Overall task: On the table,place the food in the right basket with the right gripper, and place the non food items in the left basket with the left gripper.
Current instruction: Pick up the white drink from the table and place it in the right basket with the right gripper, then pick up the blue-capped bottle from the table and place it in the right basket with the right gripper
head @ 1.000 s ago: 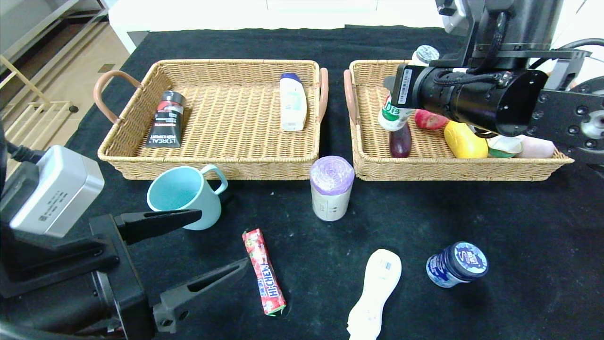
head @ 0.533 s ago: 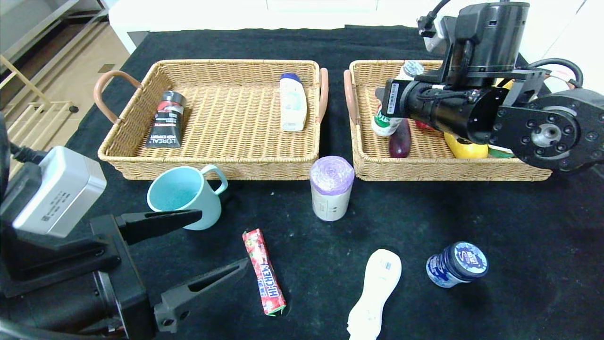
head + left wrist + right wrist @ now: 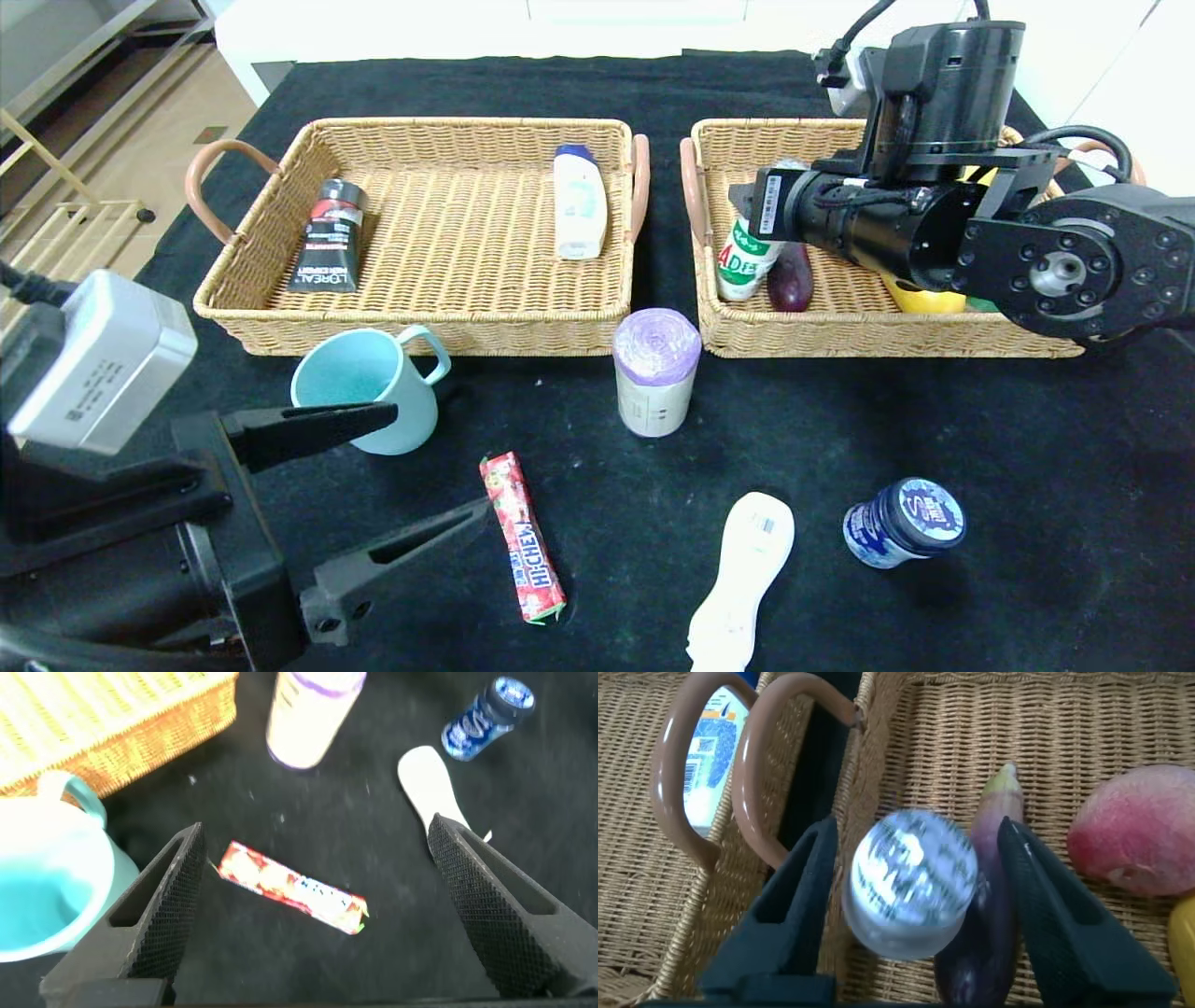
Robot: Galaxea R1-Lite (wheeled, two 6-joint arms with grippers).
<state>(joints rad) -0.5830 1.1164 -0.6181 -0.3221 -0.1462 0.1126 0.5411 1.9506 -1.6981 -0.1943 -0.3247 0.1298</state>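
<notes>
Right basket (image 3: 896, 338): AD milk bottle (image 3: 744, 263) in; right gripper (image 3: 915, 905) jaws apart, prob. released. Left gripper (image 3: 411, 471) wide, idle. Table: mug (image 3: 366, 389), roll (image 3: 655, 371), white brush (image 3: 740, 579), jar (image 3: 902, 534), Hi-Chew (image 3: 522, 536) pending.

You have black L'Oreal tube (image 3: 328, 237) lying near left wall of one wicker tray, white shampoo bottle with blue cap (image 3: 579, 203) lying by its right wall. Other tray: purple eggplant (image 3: 792, 278) near front-left corner, yellow fruit (image 3: 920, 299) by front wall, pink-red fruit (image 3: 1139, 829) beside eggplant.
</notes>
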